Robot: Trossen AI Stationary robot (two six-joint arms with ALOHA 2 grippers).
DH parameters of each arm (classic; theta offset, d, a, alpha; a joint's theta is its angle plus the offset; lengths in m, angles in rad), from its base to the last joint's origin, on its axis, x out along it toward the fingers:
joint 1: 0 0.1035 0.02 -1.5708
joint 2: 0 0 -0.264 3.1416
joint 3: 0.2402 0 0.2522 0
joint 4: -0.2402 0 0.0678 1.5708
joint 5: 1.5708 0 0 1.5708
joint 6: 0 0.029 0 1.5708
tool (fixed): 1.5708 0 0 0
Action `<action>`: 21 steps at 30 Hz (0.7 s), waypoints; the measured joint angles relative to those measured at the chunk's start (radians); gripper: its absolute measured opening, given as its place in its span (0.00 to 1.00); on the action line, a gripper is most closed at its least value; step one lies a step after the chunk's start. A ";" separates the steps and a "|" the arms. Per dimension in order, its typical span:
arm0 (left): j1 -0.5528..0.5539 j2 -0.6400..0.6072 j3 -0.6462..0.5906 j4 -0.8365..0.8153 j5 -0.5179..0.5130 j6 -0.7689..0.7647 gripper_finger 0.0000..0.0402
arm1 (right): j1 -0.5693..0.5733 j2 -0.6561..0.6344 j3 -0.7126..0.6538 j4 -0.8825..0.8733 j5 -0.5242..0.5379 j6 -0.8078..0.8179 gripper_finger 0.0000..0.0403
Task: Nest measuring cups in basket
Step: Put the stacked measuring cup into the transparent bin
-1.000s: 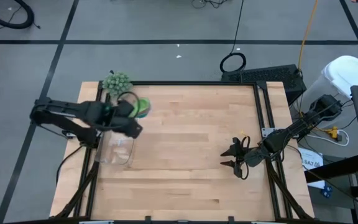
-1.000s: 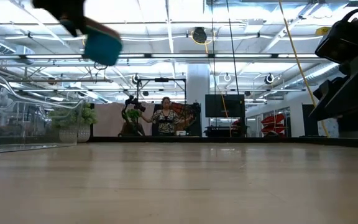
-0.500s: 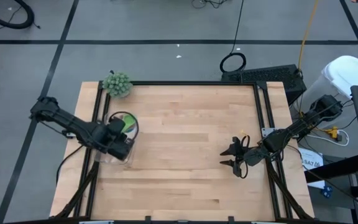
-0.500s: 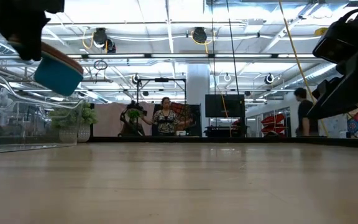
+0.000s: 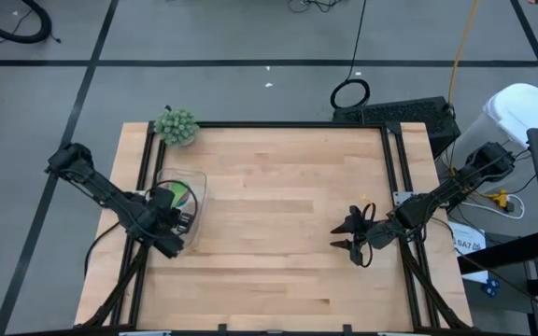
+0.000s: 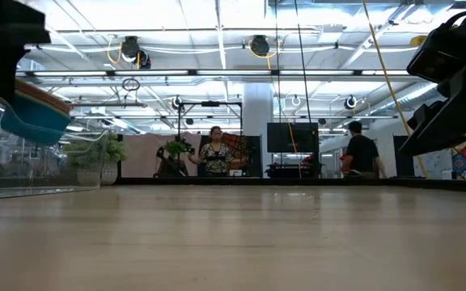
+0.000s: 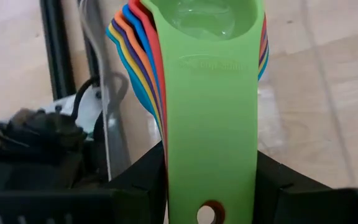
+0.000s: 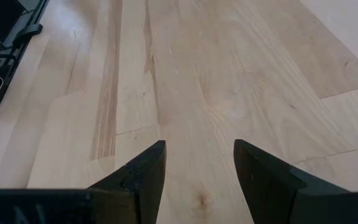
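My left gripper (image 5: 169, 222) is shut on a nested stack of measuring cups (image 5: 177, 195), green on top with red, blue, orange and yellow under it (image 7: 135, 56). It holds them over the clear basket (image 5: 200, 184) at the table's left side. In the low view the stack's blue bowl (image 6: 32, 120) hangs inside the basket's see-through walls (image 6: 23, 166), above its floor. My right gripper (image 5: 346, 234) waits open over bare wood near the table's right side (image 8: 197, 168). My left gripper pinches the stacked handles near their free end, by the hanging hole (image 7: 211, 186), one finger (image 7: 143, 182) on each long edge. The handles run along the fingers and the bowls point away from them. The stack is lifted clear and tilted, bowls over the basket.
A green potted plant sits at the table's far left corner, just beyond the basket. Black frame rails (image 5: 140, 187) run along the table's left and right edges. Bare wood (image 5: 278, 215) lies between the two arms. People stand in the room behind the table (image 6: 215, 153).
My left gripper has swung from beyond the basket's far right corner toward the table's near and left edges and has come down, turning as it went. The cup stack has travelled with it and now hangs low within the basket's walls.
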 joint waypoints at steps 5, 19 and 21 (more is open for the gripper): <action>-0.035 0.000 -0.063 0.063 0.001 -0.113 0.36 | 0.000 0.000 0.000 0.000 -0.001 0.000 0.45; -0.043 0.041 -0.215 0.287 0.011 -0.181 0.36 | 0.001 0.000 -0.001 0.017 -0.029 0.000 0.45; -0.043 0.046 -0.215 0.305 0.036 -0.182 0.36 | 0.001 0.000 -0.001 0.025 -0.029 0.000 0.45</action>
